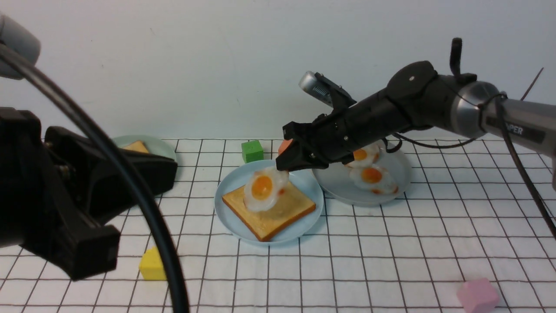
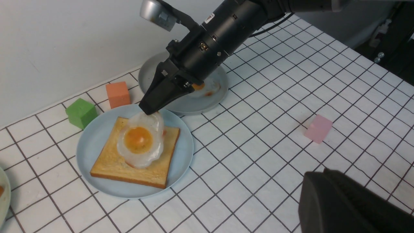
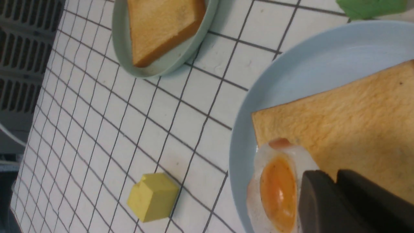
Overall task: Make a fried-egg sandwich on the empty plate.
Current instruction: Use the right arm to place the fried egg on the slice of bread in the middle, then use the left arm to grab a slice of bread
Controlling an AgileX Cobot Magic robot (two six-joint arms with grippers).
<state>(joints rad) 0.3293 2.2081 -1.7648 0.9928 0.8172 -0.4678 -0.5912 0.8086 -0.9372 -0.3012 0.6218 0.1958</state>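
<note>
The empty plate, light blue (image 1: pixel 230 187) (image 2: pixel 97 136) (image 3: pixel 310 64), stands mid-table with one toast slice (image 1: pixel 278 213) (image 2: pixel 113 165) (image 3: pixel 349 119) lying on it. My right gripper (image 1: pixel 284 167) (image 2: pixel 150 110) (image 3: pixel 334 174) is shut on the rim of a fried egg (image 1: pixel 262 188) (image 2: pixel 139 140) (image 3: pixel 278 191). The egg hangs tilted over the toast, and its lower edge seems to touch the slice. A second toast slice (image 1: pixel 137 146) (image 3: pixel 161 26) lies on the pale green plate (image 1: pixel 163 150) (image 3: pixel 119 48) at the back left. My left gripper (image 2: pixel 310 178) is shut and empty, held above the cloth on the left.
A grey plate (image 1: pixel 339 187) right of the blue one holds two more eggs (image 1: pixel 372 175). Foam blocks lie around: green (image 1: pixel 252 151), orange (image 2: pixel 118 94), yellow (image 1: pixel 152 264), pink (image 1: pixel 477 295). My left arm (image 1: pixel 87 187) fills the near left.
</note>
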